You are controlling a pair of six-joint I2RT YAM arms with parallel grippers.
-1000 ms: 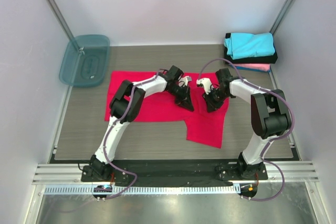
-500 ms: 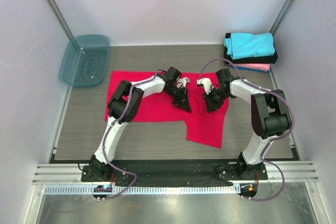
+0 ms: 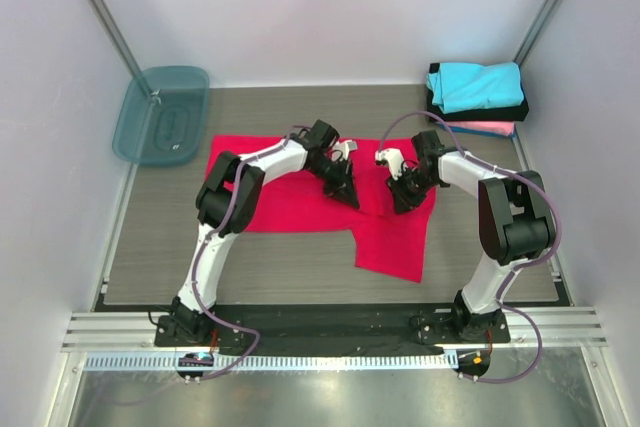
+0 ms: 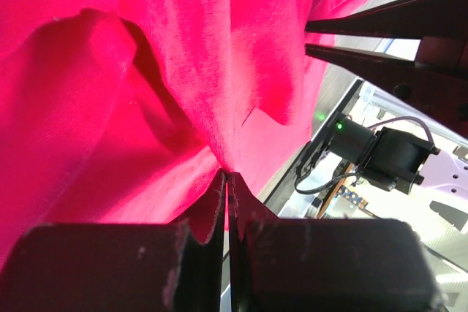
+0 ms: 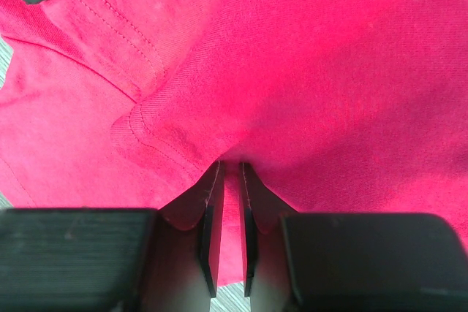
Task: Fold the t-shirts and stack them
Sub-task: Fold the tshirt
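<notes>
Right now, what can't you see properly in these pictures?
- Top view: the pink t-shirt is mostly hidden under the black t-shirt and cyan t-shirt.
- Top view: the left gripper covers where it pinches the red t-shirt.
- Wrist views: red cloth fills much of both, hiding most of the table.

text: none legible | labels/brands: none | numbers — none, though small arm markings may be blurred
</notes>
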